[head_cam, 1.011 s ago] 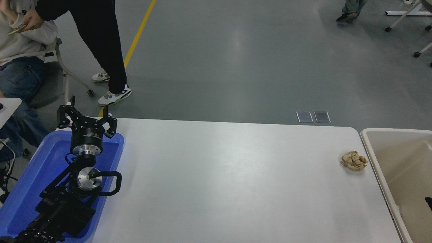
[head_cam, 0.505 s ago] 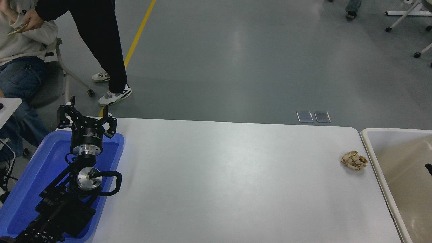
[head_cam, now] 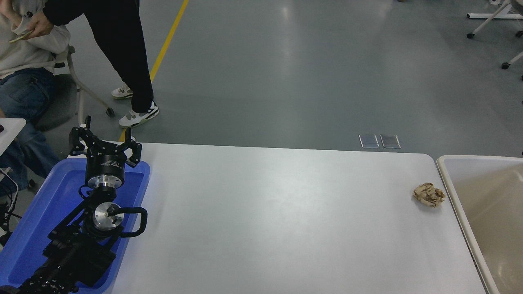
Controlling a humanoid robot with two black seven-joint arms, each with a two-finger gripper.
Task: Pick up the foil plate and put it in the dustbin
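Observation:
The foil plate is out of view; nothing silver lies on the white table (head_cam: pixel 278 212). The dustbin (head_cam: pixel 451 183), a beige tub with a cream rim, stands against the table's right end and runs off the picture's right edge; what shows of its inside is bare. My left gripper (head_cam: pixel 104 139) is parked at the lower left above the blue tray, fingers spread open and holding nothing. My right arm and gripper are out of view.
A blue plastic tray (head_cam: pixel 139 188) sits under the left arm at the table's left end. A small crumpled brown paper wad (head_cam: pixel 429 194) lies near the dustbin's rim. A seated person (head_cam: pixel 24 53) and a standing person (head_cam: pixel 122 53) are beyond the table's far left corner.
A dark tip of the right arm showed over the dustbin at the right edge, rose along the edge, and has now left the view. The left arm has not moved.

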